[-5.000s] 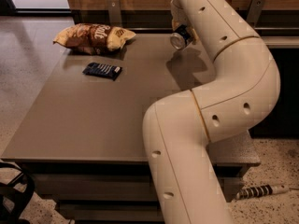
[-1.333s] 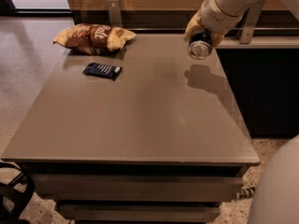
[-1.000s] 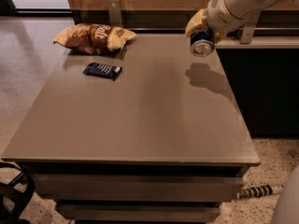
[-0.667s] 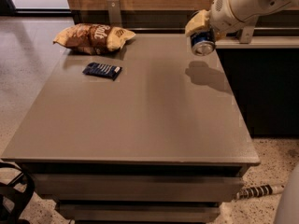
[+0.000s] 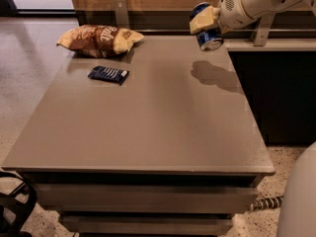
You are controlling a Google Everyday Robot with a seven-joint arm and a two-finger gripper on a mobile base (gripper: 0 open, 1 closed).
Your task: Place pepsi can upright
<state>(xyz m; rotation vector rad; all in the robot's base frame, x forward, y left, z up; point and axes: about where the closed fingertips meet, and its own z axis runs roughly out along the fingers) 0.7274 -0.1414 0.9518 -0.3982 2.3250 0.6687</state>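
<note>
Camera view, one pepsi can [image 5: 210, 36] clamped in the one gripper [image 5: 204, 21], held tilted in the air above the far right corner of one grey table [image 5: 163, 127], one chip bag [image 5: 98, 39] and one dark blue packet [image 5: 108, 74] laid far left.

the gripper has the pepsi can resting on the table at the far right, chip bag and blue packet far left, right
Not resting: the camera view shows the gripper holding the pepsi can in the air above the table, far right. Chip bag and blue packet are far left.
</note>
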